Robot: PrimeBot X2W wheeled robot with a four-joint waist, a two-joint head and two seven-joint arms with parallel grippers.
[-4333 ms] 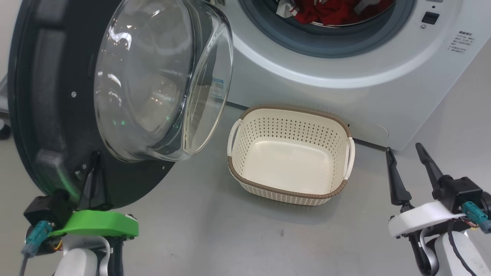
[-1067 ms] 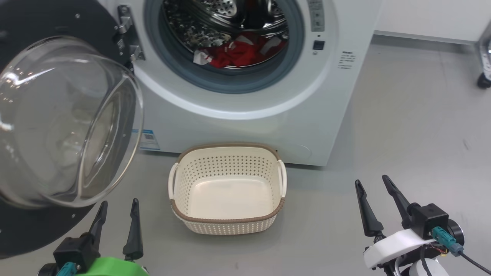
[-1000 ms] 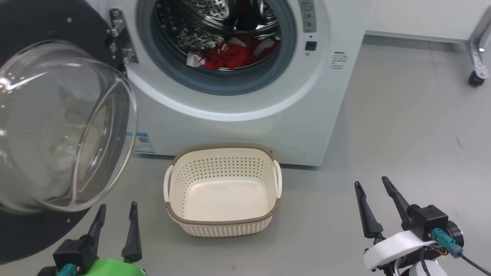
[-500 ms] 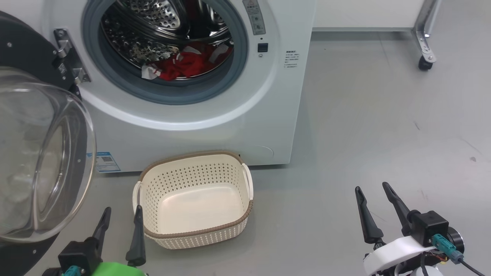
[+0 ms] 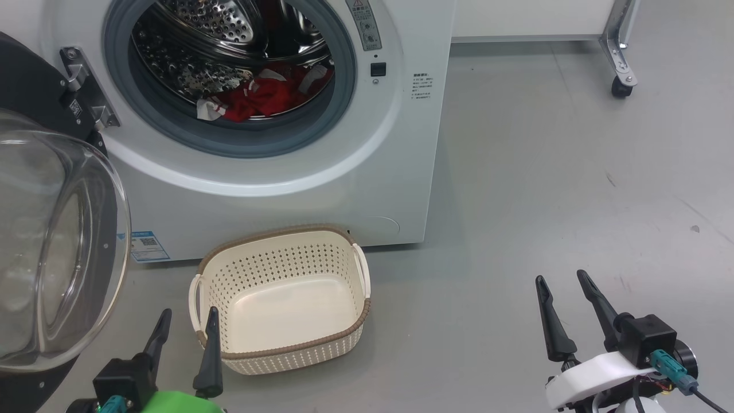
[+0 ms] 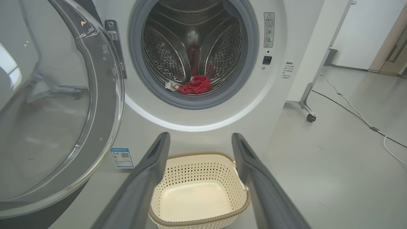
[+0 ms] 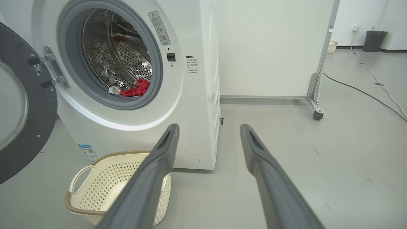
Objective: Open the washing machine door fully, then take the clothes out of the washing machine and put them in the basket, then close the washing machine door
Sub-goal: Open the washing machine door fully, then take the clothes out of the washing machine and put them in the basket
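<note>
The white washing machine (image 5: 321, 172) stands with its door (image 5: 51, 241) swung wide to the left, glass bowl bulging outward. Red clothes (image 5: 261, 97) with white trim lie low in the steel drum, also seen as the clothes (image 6: 195, 86) and the clothes (image 7: 136, 89) from the wrists. The cream basket (image 5: 344, 252) sits empty on the floor before the machine. My left gripper (image 5: 186, 315) is open at the lower left, just beside the basket's near left corner. My right gripper (image 5: 562, 281) is open at the lower right, well apart from everything.
Grey floor stretches to the right of the machine. A wheeled metal frame leg (image 5: 619, 51) stands at the back right, with a white panel (image 7: 270, 47) behind. Cables (image 7: 369, 92) run across the floor further right. A dark bin (image 7: 370, 40) stands far off.
The head view has swung to the right and tilted up, so machine, door and basket slide left in the picture. The left gripper has opened, the right stays open, and both stay low; no garment has moved.
</note>
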